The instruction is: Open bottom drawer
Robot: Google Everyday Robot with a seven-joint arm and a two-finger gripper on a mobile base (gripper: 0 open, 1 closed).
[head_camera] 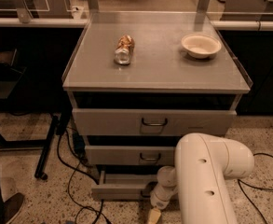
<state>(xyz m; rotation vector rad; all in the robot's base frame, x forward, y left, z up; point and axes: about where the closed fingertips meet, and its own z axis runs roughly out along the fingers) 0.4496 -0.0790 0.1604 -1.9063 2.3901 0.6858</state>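
The slim grey metal bottom drawer (119, 191) stands partly pulled out at the foot of the grey metal bench (159, 73), jutting past the medium-height grey drawer front (126, 155) above it. The white arm's gripper (154, 213) sits low at the drawer's front, perhaps by its handle. I cannot tell whether it is clamped or apart.

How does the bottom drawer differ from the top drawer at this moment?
The bottom drawer has a slim front; the top drawer has a taller one. The bottom drawer is pulled partly out, tray showing; the top drawer shows none. The gripper hangs low at the bottom drawer's front, well below the top drawer. Both are grey.
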